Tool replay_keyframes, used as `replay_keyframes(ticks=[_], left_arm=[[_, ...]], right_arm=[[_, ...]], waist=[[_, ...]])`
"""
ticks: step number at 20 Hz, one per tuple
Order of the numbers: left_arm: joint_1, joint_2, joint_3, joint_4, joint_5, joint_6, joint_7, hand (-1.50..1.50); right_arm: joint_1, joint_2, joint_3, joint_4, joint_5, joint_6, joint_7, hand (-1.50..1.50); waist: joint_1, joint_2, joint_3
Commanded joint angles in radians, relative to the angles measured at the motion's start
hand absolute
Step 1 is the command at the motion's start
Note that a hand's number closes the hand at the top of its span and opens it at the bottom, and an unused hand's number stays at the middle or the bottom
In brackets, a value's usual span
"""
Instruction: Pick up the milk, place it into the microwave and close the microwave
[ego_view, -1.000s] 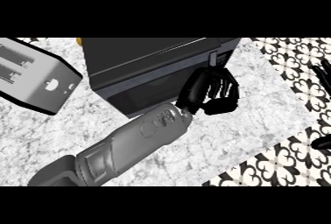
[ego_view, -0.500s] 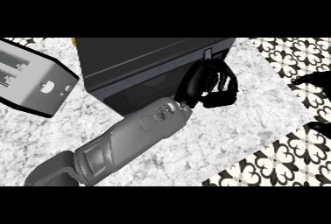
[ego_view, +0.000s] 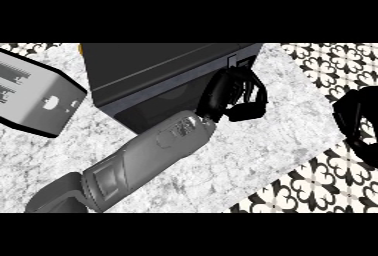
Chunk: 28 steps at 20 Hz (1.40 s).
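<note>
The black microwave (ego_view: 159, 75) fills the top middle of the head view, and its dark front face looks closed. My left forearm crosses from the lower left. My left hand (ego_view: 221, 95) rests against the microwave's front right corner, fingers relaxed and bent, with nothing in it. No milk is visible; I cannot see inside the microwave. My right hand (ego_view: 356, 120) shows as a dark shape at the right edge, over the counter's rim, holding nothing.
A silver toaster (ego_view: 37, 100) stands at the left on the grey marbled counter (ego_view: 244, 160). Patterned black-and-white floor tiles (ego_view: 317, 180) show beyond the counter's edge at the right and lower right.
My left hand has barely moved at the microwave's front right corner. The microwave's front has stayed closed. The right hand sits further into view.
</note>
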Motion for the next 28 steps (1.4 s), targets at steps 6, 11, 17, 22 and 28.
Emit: replay_keyframes(ticks=[6, 11, 17, 22, 28], left_arm=[[-0.053, -0.028, 0.014, 0.042, 0.022, 0.03, -0.013, 1.5], [-0.038, -0.027, 0.014, 0.023, 0.027, 0.057, -0.033, 1.5], [-0.037, -0.027, 0.01, 0.013, 0.033, 0.088, -0.044, 1.5], [0.011, -0.029, 0.054, 0.044, 0.106, 0.127, 0.037, 1.5], [0.102, -0.03, 0.28, -0.079, 0.323, 0.1, 0.0, 1.5]], right_arm=[[0.01, -0.003, 0.041, -0.093, -0.04, 0.095, -0.018, 1.5], [0.018, -0.005, 0.051, -0.142, -0.064, 0.095, 0.005, 1.5], [0.026, -0.011, 0.053, -0.189, -0.089, 0.096, 0.028, 1.5], [0.071, -0.044, 0.139, -0.22, -0.077, 0.142, 0.11, 1.5], [0.127, -0.022, 0.177, -0.278, -0.112, 0.124, 0.132, 1.5]], waist=[[-0.045, 0.006, 0.003], [-0.049, 0.007, 0.003], [-0.058, 0.006, 0.004], [-0.015, 0.03, 0.0], [0.025, 0.03, -0.018]])
